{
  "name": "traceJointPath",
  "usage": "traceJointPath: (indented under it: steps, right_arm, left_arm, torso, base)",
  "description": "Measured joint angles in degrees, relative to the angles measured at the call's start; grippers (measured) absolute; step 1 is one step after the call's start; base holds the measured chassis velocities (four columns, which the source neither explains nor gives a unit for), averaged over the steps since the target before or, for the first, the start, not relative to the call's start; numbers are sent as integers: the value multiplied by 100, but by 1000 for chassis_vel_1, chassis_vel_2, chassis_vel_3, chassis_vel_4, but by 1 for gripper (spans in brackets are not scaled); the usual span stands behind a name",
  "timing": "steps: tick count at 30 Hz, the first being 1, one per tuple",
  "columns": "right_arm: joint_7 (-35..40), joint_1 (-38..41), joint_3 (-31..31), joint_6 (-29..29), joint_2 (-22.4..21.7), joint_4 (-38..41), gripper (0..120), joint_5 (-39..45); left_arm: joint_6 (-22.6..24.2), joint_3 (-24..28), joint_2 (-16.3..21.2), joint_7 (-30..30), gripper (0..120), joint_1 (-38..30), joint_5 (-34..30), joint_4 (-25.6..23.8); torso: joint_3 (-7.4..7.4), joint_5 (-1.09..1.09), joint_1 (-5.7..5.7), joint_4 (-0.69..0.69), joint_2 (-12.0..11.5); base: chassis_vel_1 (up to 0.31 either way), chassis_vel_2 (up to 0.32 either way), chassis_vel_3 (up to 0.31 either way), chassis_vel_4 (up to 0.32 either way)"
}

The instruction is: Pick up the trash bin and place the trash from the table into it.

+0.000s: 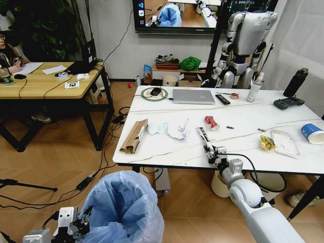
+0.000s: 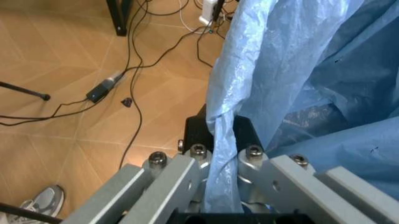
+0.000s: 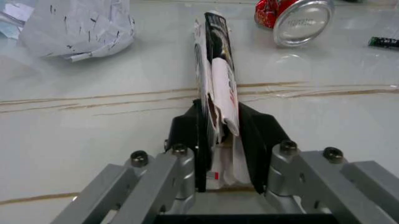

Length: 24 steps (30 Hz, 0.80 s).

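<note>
While the left gripper [image 2: 223, 140] pinched the bag of the trash bin [image 1: 124, 207] at lower left of the head view, the right gripper [image 3: 218, 128] was clamped narrow on a flattened wrapper [image 3: 215, 70] on the table [image 1: 243, 152]. The right arm reached up from lower right. Crushed red can [image 3: 293, 16] lay beyond.

Hidden and cut-off items

Trash bin [image 1: 124, 207] body hidden under its bag, cropped at frame bottom; paper cup [image 1: 313, 133] clipped by right edge; wrapper [image 3: 215, 74] print illegible.
</note>
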Motion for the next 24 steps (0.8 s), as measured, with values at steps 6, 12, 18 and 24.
traceJointPath:
  steps: [6,12,18,24]
  right_arm:
    - [0,18,12,4,6,-12,0,9]
    - [-6,-3,32,14,1,6,0,24]
    - [-59,-216,213,107,-109,190,0,169]
    - [-274,-799,731,405,-334,656,0,463]
  left_arm:
    - [0,-4,12,0,0,-10,-1,0]
    - [0,0,19,-1,0,-15,-1,0]
    - [2,38,141,-6,0,20,-9,0]
    - [38,60,426,-13,0,-39,-203,0]
  torso:
    - [0,-1,0,0,0]
    - [0,0,0,0,0]
    - [2,1,1,1,-1]
    - [2,2,1,-2,-1]
  base:
    - [0,0,0,0]
    - [0,0,0,0]
    - [0,0,0,0]
    - [0,0,0,0]
